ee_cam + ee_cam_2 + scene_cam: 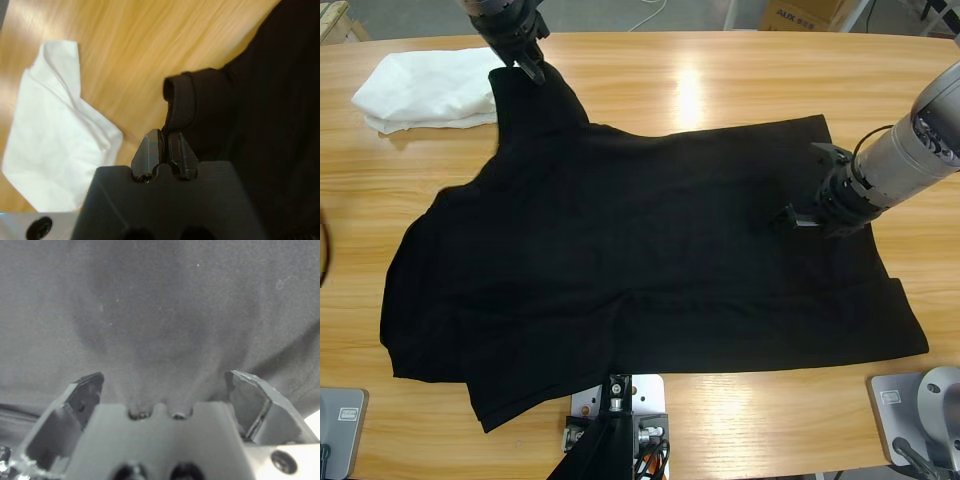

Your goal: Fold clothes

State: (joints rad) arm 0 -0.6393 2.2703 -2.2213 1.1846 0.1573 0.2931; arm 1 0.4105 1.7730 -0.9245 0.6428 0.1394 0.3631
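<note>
While the black T-shirt (650, 250) lies spread on the wooden table (720, 80), barely folded, the left gripper (165, 145) pinches its sleeve hem; the right gripper (165, 385) hovers wide over the fabric.

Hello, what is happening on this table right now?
Two robot arms are working on a black T-shirt spread over a wooden table. The left gripper has its jaws shut on a hemmed edge of the shirt at the far corner, beside a white garment that lies apart, untouched. The right gripper is open, its jaws spread over the shirt's fabric on the other side. No neat fold shows yet.
</note>
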